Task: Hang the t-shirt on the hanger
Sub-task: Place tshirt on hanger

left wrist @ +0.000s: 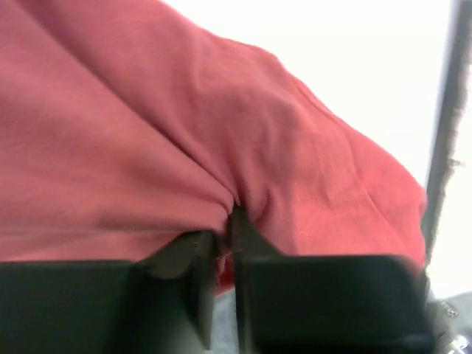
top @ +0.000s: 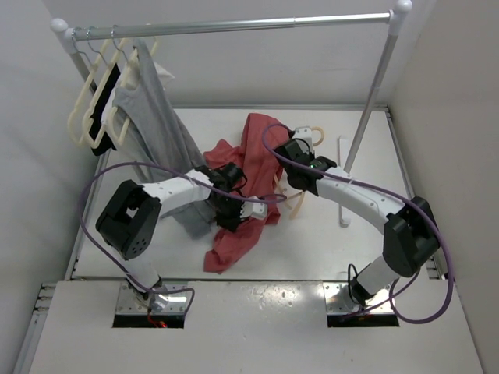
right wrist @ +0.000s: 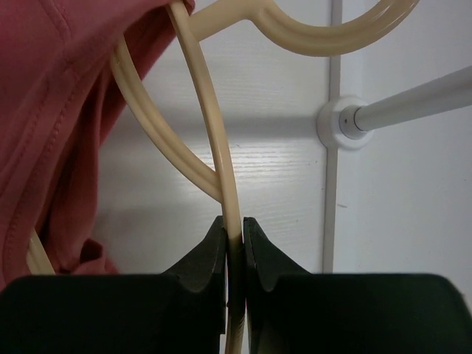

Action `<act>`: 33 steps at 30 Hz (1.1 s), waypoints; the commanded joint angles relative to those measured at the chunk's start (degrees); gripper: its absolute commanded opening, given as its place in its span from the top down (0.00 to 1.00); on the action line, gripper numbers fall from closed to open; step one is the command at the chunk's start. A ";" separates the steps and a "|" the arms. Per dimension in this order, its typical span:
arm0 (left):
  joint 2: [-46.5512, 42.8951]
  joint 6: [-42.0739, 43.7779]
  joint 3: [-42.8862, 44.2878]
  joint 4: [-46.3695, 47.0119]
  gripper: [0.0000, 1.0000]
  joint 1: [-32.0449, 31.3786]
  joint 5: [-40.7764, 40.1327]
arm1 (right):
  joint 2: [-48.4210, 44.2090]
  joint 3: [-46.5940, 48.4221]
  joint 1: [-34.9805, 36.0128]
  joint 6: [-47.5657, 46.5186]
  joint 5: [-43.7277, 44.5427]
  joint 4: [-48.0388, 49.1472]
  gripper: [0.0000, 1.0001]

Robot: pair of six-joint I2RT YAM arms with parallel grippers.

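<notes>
Filling most of the overhead view, a white desk is seen, enclosed by pale walls. A metal clothes rail is carried across its far side, supported by an upright post at the right. At the rail's left end a cluster of cream hangers is hung, and a grey t-shirt is draped low beside them. The salmon-red t-shirt is found crumpled near the middle of the desk, spread between the two arms, with its near end trailing towards the left arm's side. The pale beige hanger is located at the t-shirt's right edge and is partly covered by the cloth: part of its frame is tucked into the red fabric, while the curved hook is left showing beyond it. The left hand is pressed together on a bunched fold of the t-shirt, with cloth pinched between its fingers. The right hand is closed on a thin arm of the hanger, which is clamped between the two dark fingers with no gap visible on either side.
</notes>
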 commanded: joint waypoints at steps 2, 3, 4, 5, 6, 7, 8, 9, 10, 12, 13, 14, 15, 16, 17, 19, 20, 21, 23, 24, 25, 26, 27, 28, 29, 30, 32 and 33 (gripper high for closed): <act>-2.78 10.38 -0.06 -10.35 0.66 -2.40 5.25 | -5.21 -2.00 -0.68 -4.24 -0.10 9.50 1.00; -4.00 10.39 0.82 -10.87 0.52 -2.40 5.25 | -6.70 -2.88 -0.15 -8.18 -1.86 10.74 1.00; -4.71 10.39 3.44 -10.87 0.48 -2.40 5.78 | -7.50 -4.98 -0.15 -10.04 -2.39 12.75 1.00; -5.50 10.39 5.21 -10.87 0.46 -2.40 5.78 | -8.29 -5.87 0.46 -11.28 -3.01 12.77 1.00; -6.20 9.78 7.23 -11.48 0.45 -1.53 7.35 | -9.17 -6.83 0.47 -11.29 -4.84 12.77 1.00; -6.73 9.77 11.86 -13.14 0.44 -0.91 7.89 | -11.27 -9.37 0.47 -12.08 -4.86 13.55 1.00; -7.43 9.77 14.34 -14.20 0.44 0.40 7.89 | -12.59 -10.87 0.47 -12.69 -5.56 14.95 1.00; -7.44 10.81 16.54 -15.26 0.44 1.28 8.59 | -13.91 -12.19 0.47 -13.39 -6.96 15.66 1.00; -8.05 11.61 19.78 -16.05 0.44 2.07 8.59 | -15.23 -14.47 0.47 -13.92 -7.84 16.28 1.00; -9.98 13.02 20.78 -14.75 0.44 4.45 8.59 | -18.75 -16.42 0.47 -15.51 -10.64 17.52 1.00; -10.69 13.02 20.78 -9.00 0.42 5.06 9.12 | -19.63 -17.56 0.47 -16.12 -11.45 18.21 1.00; -11.21 11.11 19.91 -4.85 0.41 5.07 9.12 | -20.25 -17.57 0.47 -16.13 -12.58 18.22 1.00; -11.22 6.48 19.90 -0.63 0.39 5.07 7.21 | -20.77 -18.18 0.47 -16.82 -13.20 18.22 1.00; -10.44 4.86 19.90 2.89 0.35 5.07 7.19 | -21.30 -18.18 0.47 -17.35 -13.21 18.22 1.00; -9.56 4.07 20.95 7.97 0.32 4.46 6.40 | -21.31 -18.18 0.47 -17.36 -13.91 17.70 1.00; -6.06 4.06 22.88 11.52 0.25 3.23 4.30 | -21.83 -18.18 0.47 -18.05 -14.53 17.08 1.00; -4.82 4.93 24.81 14.15 0.24 2.70 3.68 | -21.83 -18.18 0.47 -18.06 -15.14 16.55 1.00; -3.59 6.85 25.78 14.96 0.24 2.09 3.67 | -22.36 -18.18 0.47 -18.58 -15.14 16.55 1.00; -0.16 10.02 28.33 14.97 0.18 1.56 3.67 | -22.89 -18.18 0.47 -18.59 -15.67 16.55 1.00; 0.72 12.56 28.86 15.66 0.17 1.55 4.19 | -22.89 -18.18 0.47 -18.59 -15.67 16.55 1.00; 1.52 13.63 29.39 15.67 0.12 0.94 4.20 | -23.41 -18.18 0.47 -19.11 -15.67 16.55 1.00; 2.22 14.16 29.92 16.63 0.10 0.94 4.72 | -23.42 -18.70 0.47 -19.11 -15.67 16.55 1.00; 3.36 14.16 31.06 17.85 0.05 0.94 4.73 | -23.42 -18.71 0.47 -19.11 -15.67 16.03 1.00; 4.07 15.03 31.59 17.87 0.00 0.94 5.25 | -23.42 -18.71 0.99 -19.11 -15.67 16.02 1.00; 4.68 15.74 32.12 17.87 0.00 0.94 5.25 | -24.02 -19.23 0.99 -19.11 -15.67 16.02 1.00; 5.99 17.75 32.82 18.39 0.00 0.94 5.25 | -24.03 -19.24 0.99 -19.11 -15.67 16.02 1.00; 7.32 19.69 33.35 18.39 0.00 0.94 4.47 | -24.03 -19.24 0.99 -19.72 -15.67 16.02 1.00; 8.11 19.70 34.48 18.39 0.00 0.94 4.46 | -24.03 -19.24 0.99 -19.73 -15.67 16.02 1.00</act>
